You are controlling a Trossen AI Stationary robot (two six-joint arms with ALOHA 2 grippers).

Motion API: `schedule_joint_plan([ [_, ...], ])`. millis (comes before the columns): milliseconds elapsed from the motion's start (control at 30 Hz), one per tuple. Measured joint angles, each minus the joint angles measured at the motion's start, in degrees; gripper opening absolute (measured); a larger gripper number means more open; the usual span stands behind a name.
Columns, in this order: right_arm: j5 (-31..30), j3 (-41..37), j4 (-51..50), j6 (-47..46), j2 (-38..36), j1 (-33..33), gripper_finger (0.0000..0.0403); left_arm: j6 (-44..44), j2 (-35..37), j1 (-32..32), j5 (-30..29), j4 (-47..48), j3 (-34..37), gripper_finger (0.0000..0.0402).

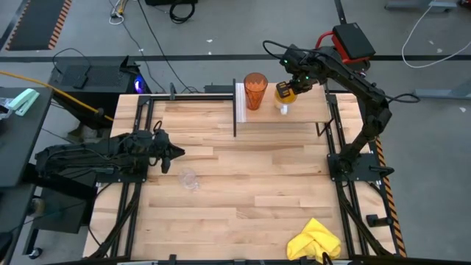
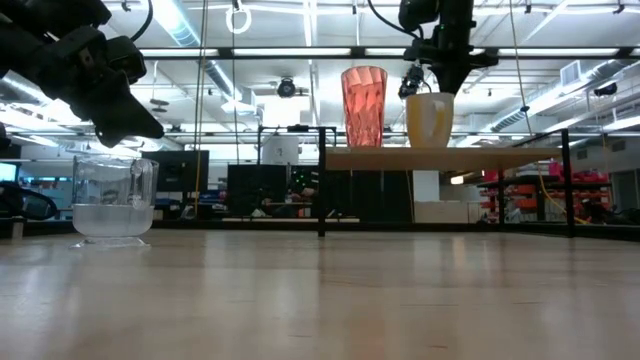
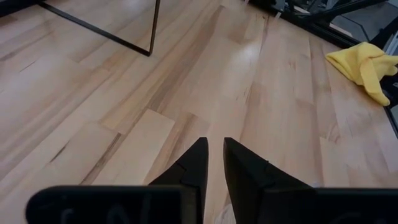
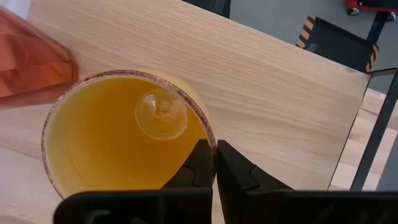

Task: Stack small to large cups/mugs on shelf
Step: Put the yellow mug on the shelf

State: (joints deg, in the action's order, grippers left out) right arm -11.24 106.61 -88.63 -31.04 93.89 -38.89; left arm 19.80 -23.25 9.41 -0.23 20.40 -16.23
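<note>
Right wrist view shows my right gripper pinching the orange cup by its rim on the shelf, tumbler just beside it. My left gripper, slightly parted and empty, hovers just beside the glass, over bare planks of the tabletop; a yellow cloth lies well away.

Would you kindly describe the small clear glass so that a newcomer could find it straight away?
Start from the big wood-plank tabletop, not the raised shelf. The small clear glass stands alone on its left half, just beyond the left gripper. Unlike the tall dark-orange tumbler and the orange cup on the shelf, it is colourless and see-through.
</note>
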Motion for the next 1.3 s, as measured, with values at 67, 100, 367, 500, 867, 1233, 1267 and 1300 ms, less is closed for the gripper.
schedule_joint_plan([
  [67, 0.3, 0.0, 0.0, 0.0, 0.0, 0.0, 0.0007, -0.1, 0.0, 0.0, 0.0, 0.0, 0.0, 0.0058],
  [100, 0.3, 0.0, 0.0, 0.0, 0.0, 0.0, 0.0007, -0.1, 0.0, 0.0, 0.0, 0.0, 0.0, 0.0056],
  [367, 0.4, 0.0, 0.1, 0.8, 0.1, 0.0, 0.0007, -0.1, 0.0, 0.0, 0.0, 0.0, 0.0, 0.0052],
  [500, 0.3, -0.6, 2.1, 1.7, 0.2, 0.0, 0.0007, -0.1, 0.0, 0.0, 0.0, 0.0, 0.0, 0.0056],
  [867, -0.4, -0.6, 1.9, 2.3, 0.2, -0.9, 0.0008, 0.1, 0.0, 0.0, 0.0, 0.0, 0.0, 0.0053],
  [1233, -1.0, -0.4, 2.1, 2.8, 1.9, -0.9, 0.0008, 0.1, 0.0, 0.0, 0.0, 0.0, 0.0, 0.0057],
  [1267, -1.2, -0.4, 2.2, 2.9, 2.1, -0.9, 0.0008, 0.1, 0.0, 0.0, 0.0, 0.0, 0.0, 0.0056],
  [1300, -1.3, -0.4, 2.4, 3.2, 2.2, -1.0, 0.0008, 0.1, 0.0, 0.0, 0.0, 0.0, 0.0, 0.0054],
])
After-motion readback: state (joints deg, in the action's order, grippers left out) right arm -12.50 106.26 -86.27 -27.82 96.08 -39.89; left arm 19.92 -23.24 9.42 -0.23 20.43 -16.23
